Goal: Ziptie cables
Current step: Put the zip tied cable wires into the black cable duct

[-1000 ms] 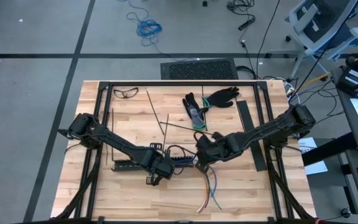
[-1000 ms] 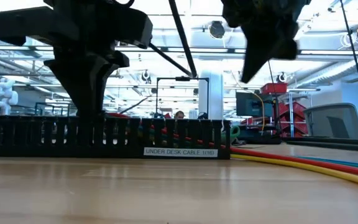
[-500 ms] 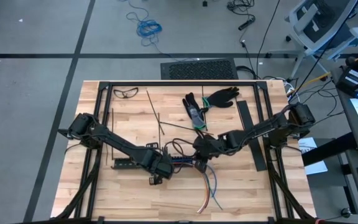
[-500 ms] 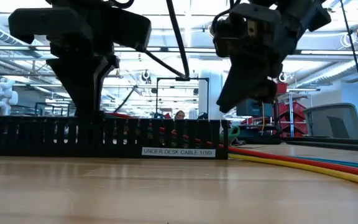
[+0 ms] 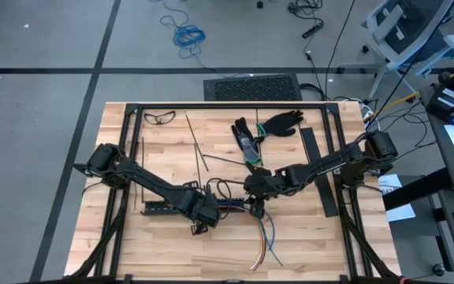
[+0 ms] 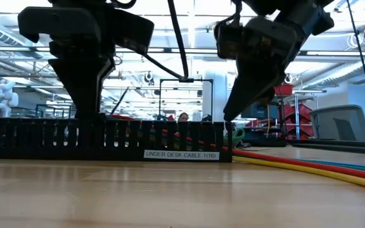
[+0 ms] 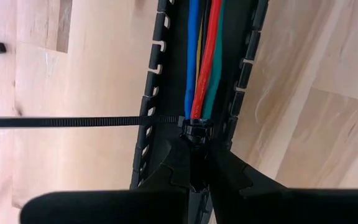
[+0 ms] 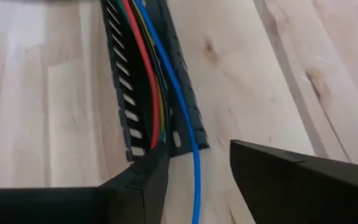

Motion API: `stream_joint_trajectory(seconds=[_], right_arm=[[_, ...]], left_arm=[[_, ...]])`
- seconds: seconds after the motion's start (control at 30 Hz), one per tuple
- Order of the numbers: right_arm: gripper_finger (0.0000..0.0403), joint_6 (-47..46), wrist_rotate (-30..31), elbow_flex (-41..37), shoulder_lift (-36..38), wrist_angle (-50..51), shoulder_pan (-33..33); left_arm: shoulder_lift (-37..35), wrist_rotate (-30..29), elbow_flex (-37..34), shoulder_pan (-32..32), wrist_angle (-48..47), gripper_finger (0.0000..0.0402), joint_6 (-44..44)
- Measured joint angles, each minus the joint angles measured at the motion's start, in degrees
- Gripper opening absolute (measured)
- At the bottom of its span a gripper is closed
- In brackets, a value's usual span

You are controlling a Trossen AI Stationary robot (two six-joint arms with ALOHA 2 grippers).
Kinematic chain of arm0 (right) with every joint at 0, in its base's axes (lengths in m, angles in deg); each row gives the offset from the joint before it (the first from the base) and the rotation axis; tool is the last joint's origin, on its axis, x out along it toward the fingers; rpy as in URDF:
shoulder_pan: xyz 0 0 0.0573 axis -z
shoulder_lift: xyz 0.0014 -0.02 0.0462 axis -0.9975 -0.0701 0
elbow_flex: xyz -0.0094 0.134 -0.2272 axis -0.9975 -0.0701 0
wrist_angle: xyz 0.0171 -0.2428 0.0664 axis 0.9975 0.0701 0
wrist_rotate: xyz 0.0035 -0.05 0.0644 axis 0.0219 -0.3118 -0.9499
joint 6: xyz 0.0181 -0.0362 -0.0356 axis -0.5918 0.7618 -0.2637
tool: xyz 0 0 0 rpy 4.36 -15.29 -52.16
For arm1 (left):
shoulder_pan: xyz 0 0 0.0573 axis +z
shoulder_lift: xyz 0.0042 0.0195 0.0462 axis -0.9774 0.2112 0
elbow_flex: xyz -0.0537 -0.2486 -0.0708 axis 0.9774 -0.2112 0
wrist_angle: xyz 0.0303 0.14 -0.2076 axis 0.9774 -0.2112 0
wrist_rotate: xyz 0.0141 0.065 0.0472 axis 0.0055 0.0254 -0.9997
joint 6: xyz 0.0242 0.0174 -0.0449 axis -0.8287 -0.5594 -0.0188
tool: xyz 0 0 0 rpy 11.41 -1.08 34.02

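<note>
The cables (image 7: 202,68), blue, red, green and yellow, lie along the inside of a black slotted rail (image 5: 160,208) and spill out of its right end onto the wood (image 5: 265,233). A dark ziptie (image 7: 73,122) is looped round them inside the rail. My left gripper (image 7: 193,152) points straight down over the rail (image 5: 205,214), shut on that ziptie. My right gripper (image 8: 197,168) slants down at the rail's right end (image 5: 252,203), open, one finger on each side of the blue cable (image 8: 194,180). Whether it touches anything, I cannot tell. Loose zipties (image 5: 199,142) lie farther back. My left gripper pinches the ziptie at its head (image 7: 194,129), where the loop closes on top of the cable bundle. The fingers come from above, pointing down. The loop sits on the cables inside the rail, and its tail (image 7: 55,122) passes out over the rail's side wall and sticks up in the air.
Black gloves (image 5: 278,122) and safety glasses (image 5: 160,117) lie near the far edge. One flat black strip lies at the right. A black frame (image 5: 124,158) borders the table. Bare wood lies along the near edge.
My right gripper has come down and toward the table's left, tipping steeper, and now stands at the rail's right end over the cables. My left gripper has stayed in place and rolled a little about its own axis. The rail and cables have kept still.
</note>
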Motion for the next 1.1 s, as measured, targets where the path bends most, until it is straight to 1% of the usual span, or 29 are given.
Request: stream_joint_trajectory(seconds=[0.13,0.3,0.37,0.47,0.67,0.73,0.8,1.1], right_arm=[[0.016,0.64,-1.71,0.0,-2.99,-3.73,0.26],[0.0158,1.03,-1.39,0.0,-6.16,-8.57,1.17],[0.0151,1.22,-1.25,0.0,-7.08,-8.56,1.67],[0.013,1.98,-1.33,-0.02,-8.24,-8.22,2.56],[0.008,4.07,-1.88,0.0,-8.92,-8.39,3.67],[0.007,4.18,-3.59,0.0,-8.68,-8.37,4.34],[0.0063,4.35,-5.84,0.0,-8.0,-8.26,4.87],[0.0054,6.23,-7.5,0.02,-7.61,-8.31,6.01]], left_arm=[[0.0,0.0,-0.02,0.02,0.04,0.0029,1.48],[0.0,0.0,-0.02,0.0,0.23,0.0029,1.49],[0.0,-0.01,-0.02,0.0,0.54,0.0029,1.49],[0.0,-0.01,-0.02,0.01,0.7,0.0029,1.49],[0.0,-0.04,-0.02,0.02,1.56,0.0029,1.49],[0.0,-0.03,-0.02,0.04,1.55,0.0029,1.49],[0.0,-0.02,-0.02,0.04,1.57,0.0029,1.49],[0.02,0.02,-0.02,0.0,1.48,0.0029,1.44]])
